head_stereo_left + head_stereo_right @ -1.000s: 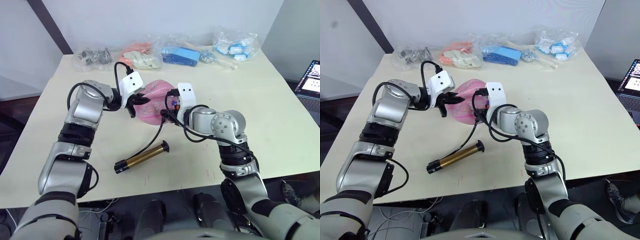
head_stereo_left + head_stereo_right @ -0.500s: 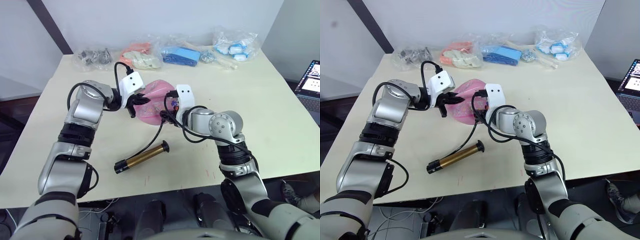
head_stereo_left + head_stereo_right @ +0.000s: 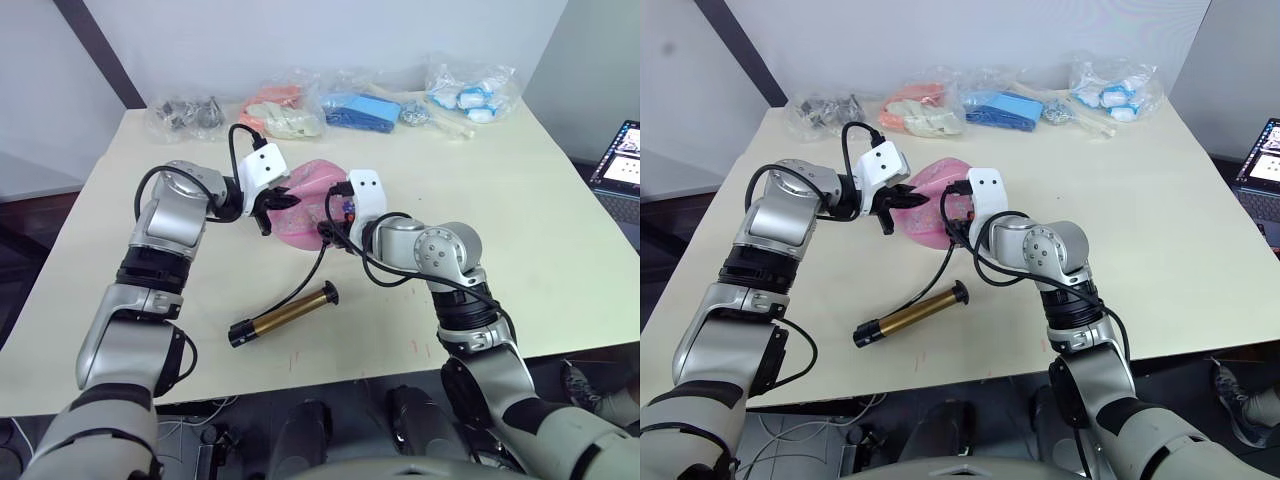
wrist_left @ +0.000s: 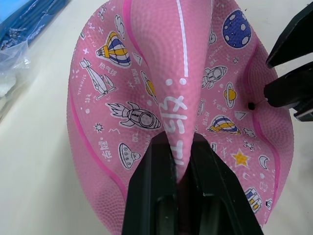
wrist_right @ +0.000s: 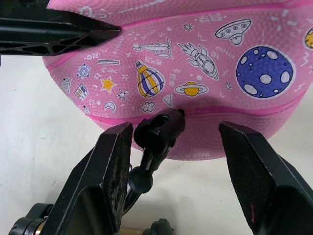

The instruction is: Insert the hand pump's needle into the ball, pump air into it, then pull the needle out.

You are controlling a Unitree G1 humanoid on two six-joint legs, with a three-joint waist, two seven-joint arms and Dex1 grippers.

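While the cream-coloured bench (image 3: 560, 200) is backed by a plain white wall, clear plastic bags of assorted parts (image 3: 300, 112) are seen lined along its far edge, and a laptop (image 3: 622, 165) sits off its right side. The deflated pink rubber ball with cartoon prints (image 3: 312, 195) lies mid-bench, folded into a ridge. The left end effector (image 4: 181, 166) is clamped on that ridge, pinching the rubber between its black fingers. The right end effector (image 5: 176, 142) is held spread, the black hose tip (image 5: 161, 128) lying between its fingers and just off the ball's seam; the needle itself cannot be made out. The gold-bronze hand pump with black T-handle (image 3: 285, 313) lies nearer the front edge, well apart from both end effectors, joined to the ball by the thin black hose (image 3: 318, 265). Compared with one second earlier, the right end effector is noted slightly closer to the ball; pump and ball are unmoved.
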